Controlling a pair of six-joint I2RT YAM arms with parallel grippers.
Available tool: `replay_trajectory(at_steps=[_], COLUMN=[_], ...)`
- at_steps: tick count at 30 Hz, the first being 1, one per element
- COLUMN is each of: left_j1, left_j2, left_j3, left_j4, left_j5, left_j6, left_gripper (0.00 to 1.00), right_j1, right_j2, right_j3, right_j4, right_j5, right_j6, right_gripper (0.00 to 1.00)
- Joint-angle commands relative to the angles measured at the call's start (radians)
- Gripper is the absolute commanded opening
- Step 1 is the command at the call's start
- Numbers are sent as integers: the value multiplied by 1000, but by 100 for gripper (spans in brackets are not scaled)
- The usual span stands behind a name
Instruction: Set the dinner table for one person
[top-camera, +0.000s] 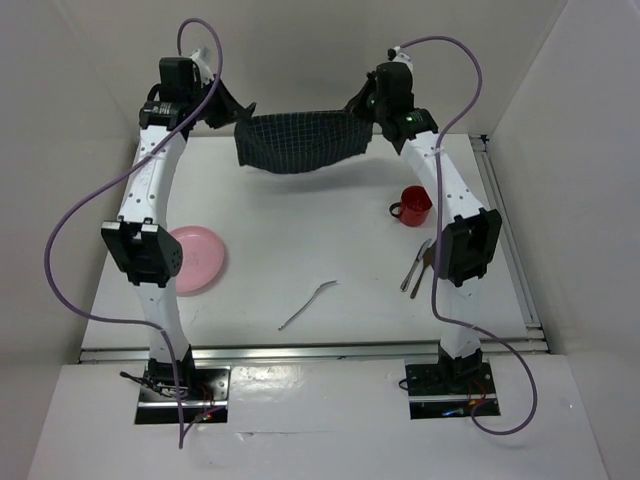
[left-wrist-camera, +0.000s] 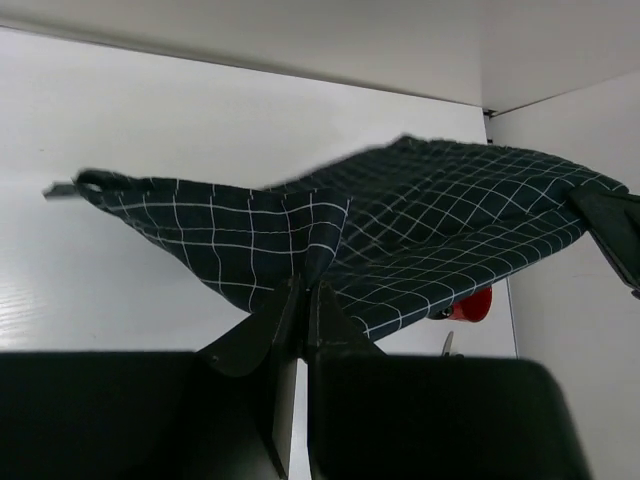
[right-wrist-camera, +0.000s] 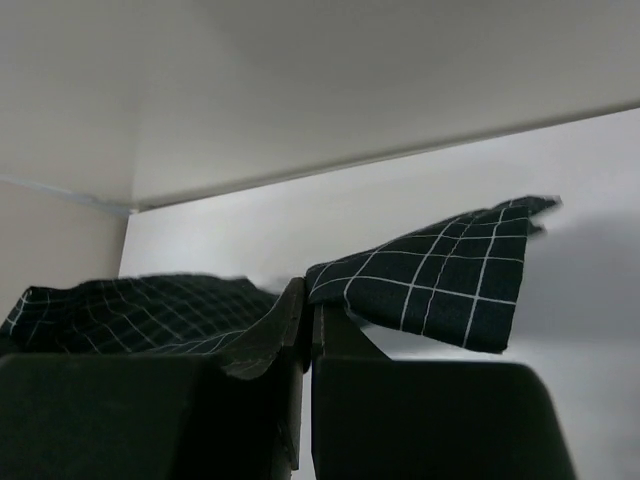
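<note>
Seen from above, a white tabletop (top-camera: 300, 230) with silver rails along its near and right edges fills the middle of the view, boxed in by pale walls, with the two arm bases bolted at its near edge. Both arms reach up and toward the far side. Between them hangs a dark navy checked cloth (top-camera: 300, 142), held by a corner at each end and sagging in the middle, lifted above the far part of the tabletop.

In the left wrist view, the left fingers (left-wrist-camera: 262, 338) are pinched nearly together on a bunched edge of the cloth. In the right wrist view, the right fingers (right-wrist-camera: 268, 335) are pressed fully together on another corner, and a flap of cloth sticks out past them.

A pink plate (top-camera: 200, 260) lies on the left side of the tabletop, partly hidden behind the left arm. A red mug (top-camera: 414, 205) stands on the right side. Near it, metal cutlery (top-camera: 414, 266) lies just beside the right arm, partly hidden by it. A single slim metal utensil (top-camera: 308, 304) lies near the middle, toward the near edge; its kind is too small to tell.
</note>
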Motion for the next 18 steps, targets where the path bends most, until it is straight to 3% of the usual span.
replay_trajectory(at_steps=[1,5,8,10,12,13,14,15,16,18], left_j1=[76,96,96,105,116,116,116,116,125,125], left_j2=[-72,-195,-282,-318,-365,-382,-398,-417,-462,-509], left_j3=[-46,-361,-517,-650,-775,-813,-847,-876,-912,-913], left_j4=[93,182,217,217,204,194,185,176,164,139], left_j5=[4,13,2,2,2,2,-12,-24,-42,-106], left_j6=[10,1,1,1,1,1,-9,-9,-9,3], left_gripper=[0,0,0,0,25,41,57,81,97,100], right_j1=[-41,-19,-8,30,68,90,111,131,166,199], right_j2=[-53,-133,-228,-288,-380,-408,-435,-484,-506,-556], right_j3=[21,-226,-381,-568,-759,-821,-876,-927,-1008,-1047], right_j4=[59,107,139,159,181,181,181,181,181,114], right_j5=[28,37,47,65,65,65,77,77,88,137], right_j6=[-56,-35,4,25,74,85,119,128,128,154], right_gripper=[0,0,0,0,1,10,22,35,65,77])
